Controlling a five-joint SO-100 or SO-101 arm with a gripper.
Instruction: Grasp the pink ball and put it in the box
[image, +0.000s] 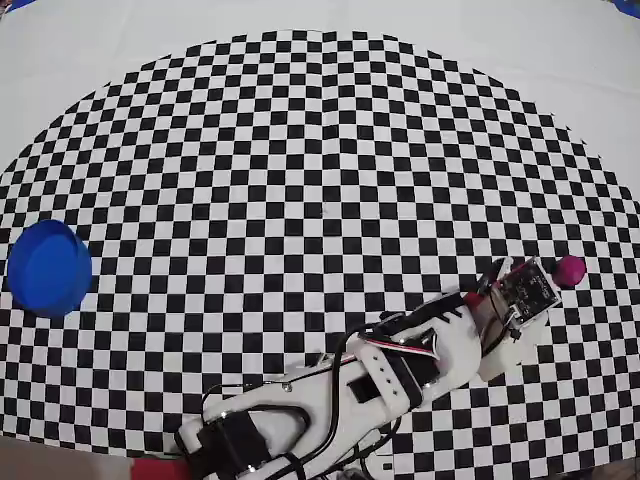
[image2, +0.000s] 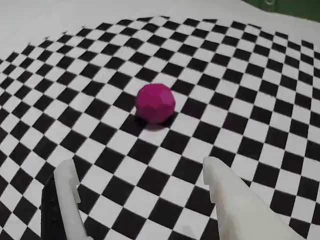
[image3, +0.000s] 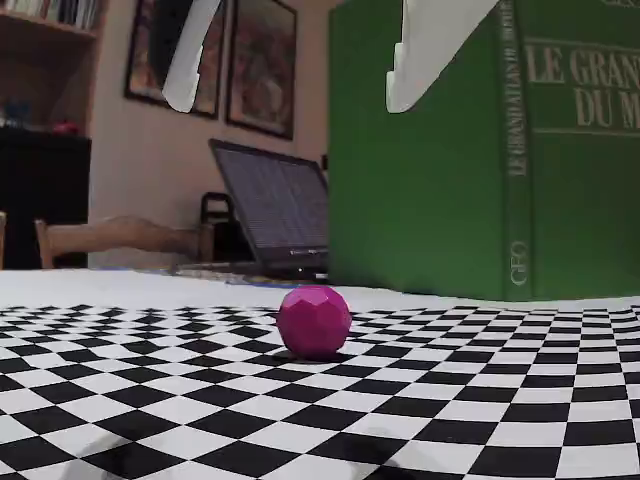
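Observation:
The pink ball (image: 570, 269) lies on the checkered mat near its right edge in the overhead view. My arm (image: 400, 360) stretches from the bottom toward it, and the wrist stops just left of the ball. In the wrist view the ball (image2: 155, 103) rests ahead of my gripper (image2: 137, 164), which is open with nothing between its white fingers. The fixed view shows the gripper (image3: 290, 100) hanging well above the ball (image3: 314, 321), not touching it. The blue box (image: 48, 267) stands far off at the mat's left edge.
A large green book (image3: 480, 150) stands upright behind the ball, with a laptop (image3: 275, 215) to its left. The arm's base (image: 230, 440) sits at the mat's bottom edge. White cloth (image: 560, 60) surrounds the checkered mat.

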